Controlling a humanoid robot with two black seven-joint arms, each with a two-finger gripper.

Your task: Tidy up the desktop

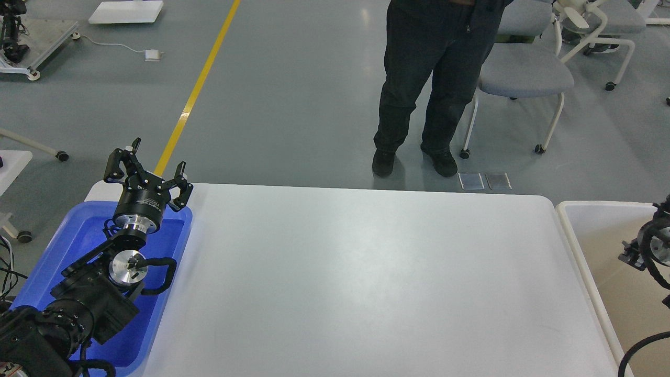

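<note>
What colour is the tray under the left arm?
Blue. The tray shows best in the head view.

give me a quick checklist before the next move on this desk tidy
1. Desktop free of loose items: ok, none visible.
2. Left gripper open and empty: ok, fingers spread above the blue tray.
3. Right gripper state: cannot tell, only part of the arm shows at the frame edge, over the tub.
4. Tray contents: cannot tell, the left arm covers much of it.
5. Person clear of the arms: ok, standing beyond the far edge.
</note>
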